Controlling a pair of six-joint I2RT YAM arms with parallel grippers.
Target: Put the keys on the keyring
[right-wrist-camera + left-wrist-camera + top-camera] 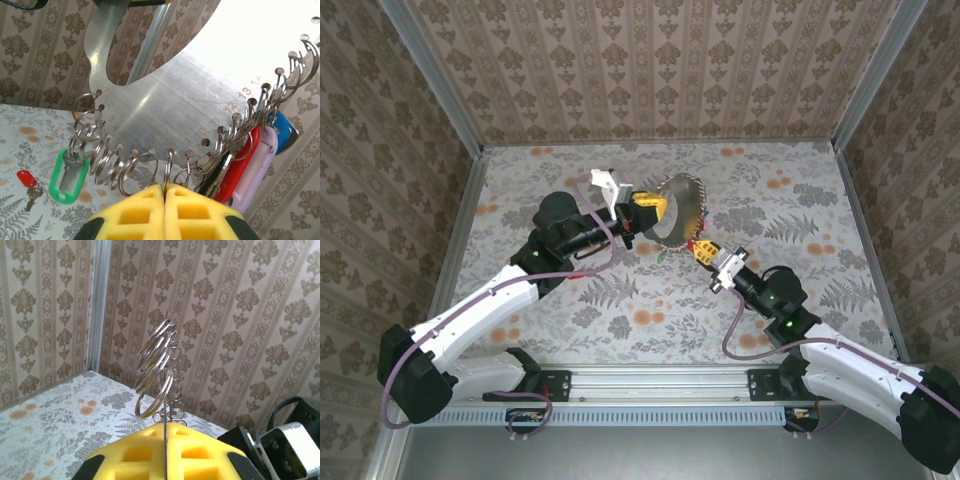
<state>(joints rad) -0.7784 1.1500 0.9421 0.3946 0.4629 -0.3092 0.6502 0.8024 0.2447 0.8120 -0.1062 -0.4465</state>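
**Both grippers closed on the keyring, red key loose**

Your right gripper (165, 189) is clamped, its yellow foam pads (135, 215) pinching one thin split ring (168, 167) at the rim of the keyring (165, 100), a brushed-steel disc standing on edge. Your left gripper (165, 429) grips the disc's bare handle. Beyond, the red key (27, 182) lies flat on the floral table (30, 130), down-left of the right gripper, blade slanting toward it. The left arm looks nearer.

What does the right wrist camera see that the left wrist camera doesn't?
Right wrist, not left: the metal disc's flat face, a green-tagged key hanging from it, a red tag, a lilac tag, a blue tag, and a red-tagged key on the table. Left wrist, not right: the disc edge-on and a black-and-silver part of the other arm. Both: split rings, shut yellow fingers, patterned walls.
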